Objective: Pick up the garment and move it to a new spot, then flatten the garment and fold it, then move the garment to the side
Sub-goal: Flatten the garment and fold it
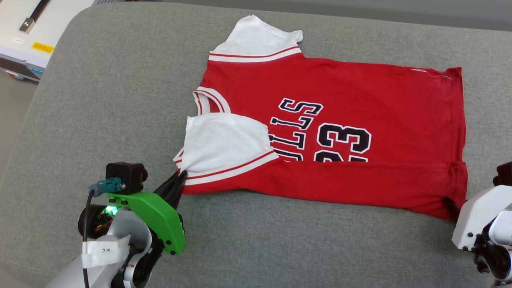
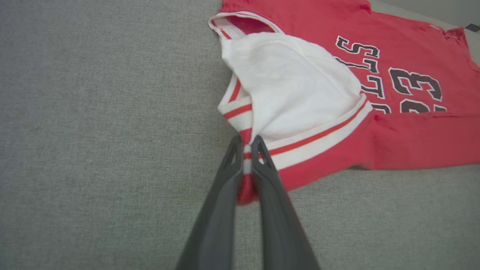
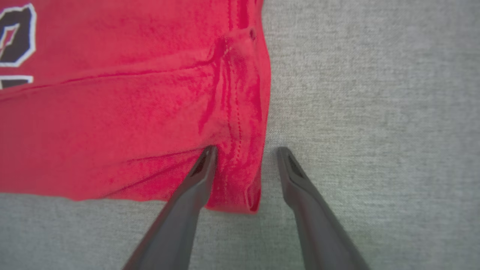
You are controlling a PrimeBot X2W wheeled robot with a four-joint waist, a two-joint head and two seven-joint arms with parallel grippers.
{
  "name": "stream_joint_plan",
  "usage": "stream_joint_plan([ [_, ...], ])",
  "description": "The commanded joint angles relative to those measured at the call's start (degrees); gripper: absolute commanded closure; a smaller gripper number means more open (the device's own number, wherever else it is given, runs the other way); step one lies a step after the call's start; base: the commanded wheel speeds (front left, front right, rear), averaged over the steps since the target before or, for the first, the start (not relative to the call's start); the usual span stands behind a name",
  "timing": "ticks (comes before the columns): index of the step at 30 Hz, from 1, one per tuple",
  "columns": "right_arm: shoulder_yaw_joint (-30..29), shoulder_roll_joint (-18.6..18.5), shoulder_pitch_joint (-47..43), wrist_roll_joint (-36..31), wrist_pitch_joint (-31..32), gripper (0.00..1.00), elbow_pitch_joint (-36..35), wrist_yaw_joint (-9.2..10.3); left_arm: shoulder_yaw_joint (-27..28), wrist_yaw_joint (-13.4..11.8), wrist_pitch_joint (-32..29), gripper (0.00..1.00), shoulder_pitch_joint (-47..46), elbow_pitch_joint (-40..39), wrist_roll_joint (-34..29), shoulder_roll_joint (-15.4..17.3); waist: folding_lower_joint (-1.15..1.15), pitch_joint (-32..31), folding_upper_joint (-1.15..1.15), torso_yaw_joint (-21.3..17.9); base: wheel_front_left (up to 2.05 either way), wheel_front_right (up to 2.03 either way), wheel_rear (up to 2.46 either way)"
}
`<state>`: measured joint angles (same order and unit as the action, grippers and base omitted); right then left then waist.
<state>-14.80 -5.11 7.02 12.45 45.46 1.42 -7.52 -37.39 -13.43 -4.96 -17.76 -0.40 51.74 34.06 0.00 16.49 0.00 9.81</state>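
Left wrist view shows the left claw [image 2: 247, 141] clamped on sleeve trim of the garment [image 2: 412, 138], spread over the grey cushion's [image 2: 93, 131] middle; the right claw [image 3: 246, 149], open astride its hem corner, may catch one layer and skew the fold.

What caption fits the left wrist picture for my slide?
Left claw pinches a striped corner of the red shirt lying on gray cloth.

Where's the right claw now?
The right claw sits lower right in the head view, at the near hem corner of the jersey; its open fingers straddle that corner on the grey cushion.
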Motion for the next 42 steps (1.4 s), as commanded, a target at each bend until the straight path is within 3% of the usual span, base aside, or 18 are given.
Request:
stream_joint_plan([
  [1, 0.32, 0.35, -0.25, -0.02, 0.53, 1.00, 2.19, 0.03, -0.10, -0.36, -0.18, 1.00, 0.73, 0.22, -0.18, 0.13, 0.00, -0.22, 0.00, -0.05, 0.00, 0.00, 0.00],
  [12, -0.32, -3.12, -0.38, 2.15, -0.30, 1.00, 2.37, 0.03, -1.06, -0.38, -1.25, 1.00, 2.46, 2.93, 0.37, 0.81, 0.00, -4.77, 0.00, -1.34, 0.00, 0.00, 0.00],
  [25, -2.29, -6.35, -8.90, 5.86, 6.28, 1.00, -5.49, 0.03, -4.28, -0.27, -4.10, 1.00, 8.49, 2.49, 1.22, 3.08, 0.00, -10.99, 0.00, -2.29, 0.00, 0.00, 0.00],
  [34, -4.44, -4.18, -15.43, 6.67, 8.90, 1.00, -8.28, 0.03, -6.85, 0.95, -5.17, 1.00, 11.61, 3.66, 2.29, 2.12, 0.00, -11.24, 0.00, -2.64, 0.00, 0.00, 0.00],
  [42, -3.13, -2.68, -15.24, 8.32, 7.29, 1.00, -3.58, 0.03, -8.12, 2.11, -4.55, 1.00, 11.21, 8.28, 2.06, 0.01, 0.00, -11.08, 0.00, -3.17, 0.00, 0.00, 0.00],
])
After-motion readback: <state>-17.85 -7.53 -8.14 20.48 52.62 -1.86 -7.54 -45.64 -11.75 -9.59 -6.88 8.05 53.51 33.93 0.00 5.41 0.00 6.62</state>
